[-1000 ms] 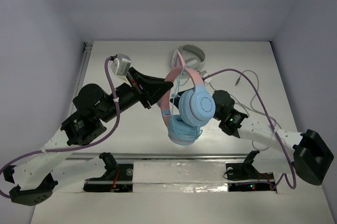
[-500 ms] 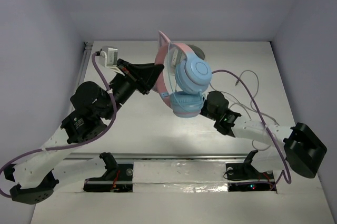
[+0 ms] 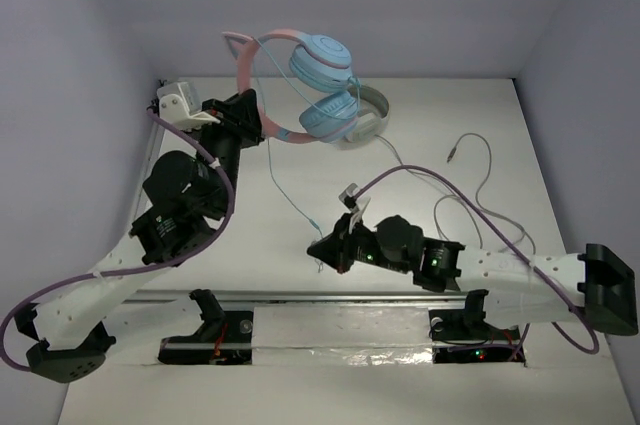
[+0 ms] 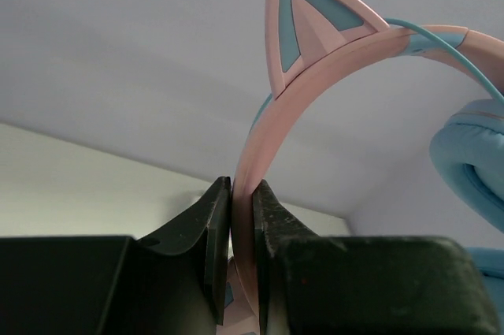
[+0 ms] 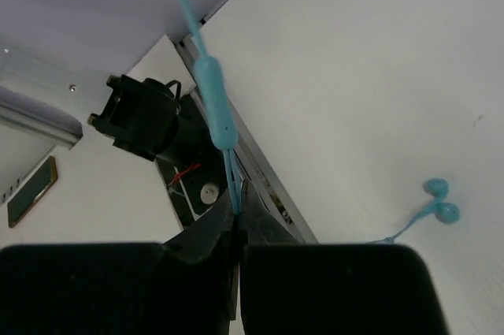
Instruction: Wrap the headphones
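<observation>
Above the far table edge (image 3: 450, 81), headphones (image 3: 322, 111) clamped in left fingers (image 4: 211, 250), cups (image 3: 320, 61) rightward, cable (image 5: 214, 108) in right fingers (image 5: 206, 234).

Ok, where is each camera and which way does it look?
Top external: above, behind the arms, looking down at the table; both arms show.
Left wrist: on the left arm, facing the left gripper clamped on the pink headband.
Right wrist: on the right arm, facing the right gripper pinching the blue cable.
Shared: top and left wrist both show the headband.
</observation>
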{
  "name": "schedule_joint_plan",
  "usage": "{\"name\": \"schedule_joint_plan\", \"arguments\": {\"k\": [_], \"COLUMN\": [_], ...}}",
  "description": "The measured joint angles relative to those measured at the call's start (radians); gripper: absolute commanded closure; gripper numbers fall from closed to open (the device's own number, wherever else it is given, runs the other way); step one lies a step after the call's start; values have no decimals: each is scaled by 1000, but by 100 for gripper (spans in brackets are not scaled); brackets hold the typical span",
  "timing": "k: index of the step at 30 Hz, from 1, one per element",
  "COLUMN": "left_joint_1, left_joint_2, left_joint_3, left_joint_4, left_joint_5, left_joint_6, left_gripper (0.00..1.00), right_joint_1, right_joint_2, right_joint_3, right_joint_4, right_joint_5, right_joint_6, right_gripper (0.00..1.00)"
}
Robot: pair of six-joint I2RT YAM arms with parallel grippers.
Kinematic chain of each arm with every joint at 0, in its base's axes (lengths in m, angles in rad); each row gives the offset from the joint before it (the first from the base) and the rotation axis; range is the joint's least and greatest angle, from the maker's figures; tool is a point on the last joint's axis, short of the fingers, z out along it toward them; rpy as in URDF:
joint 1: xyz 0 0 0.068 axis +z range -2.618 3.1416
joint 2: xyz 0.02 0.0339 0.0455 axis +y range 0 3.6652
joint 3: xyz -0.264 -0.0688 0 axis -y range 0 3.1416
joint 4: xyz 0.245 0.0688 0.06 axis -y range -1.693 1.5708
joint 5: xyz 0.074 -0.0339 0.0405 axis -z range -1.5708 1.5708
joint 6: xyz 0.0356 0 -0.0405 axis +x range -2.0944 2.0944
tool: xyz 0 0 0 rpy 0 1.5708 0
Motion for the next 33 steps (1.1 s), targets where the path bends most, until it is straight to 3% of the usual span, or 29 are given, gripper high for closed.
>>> {"name": "schedule_joint_plan", "arguments": {"k": [8, 12, 20, 28, 33], "left_joint_1": [0, 0, 29, 263, 298], "left_joint_2": [58, 62, 85, 188, 275], "left_joint_3": [-48, -61, 9, 60, 55], "left_joint_4": [-16, -125, -396, -570, -599], "left_joint_5": [-200, -217, -140, 131, 197], "left_joint_6": [141, 138, 69, 42, 42], "left_gripper": [100, 100, 100, 100, 100], "right_joint_1": [170, 267, 344, 397, 398], "right_joint_2": [-68, -69, -70, -70, -55], "right_joint_3": [87, 152, 232, 331, 371], "right_joint_4": [-290, -432, -618, -751, -796], "right_joint_5": [198, 303, 445, 527, 529], "right_joint_6": [66, 108, 172, 217, 217], "right_gripper": [100, 100, 100, 100, 100]}}
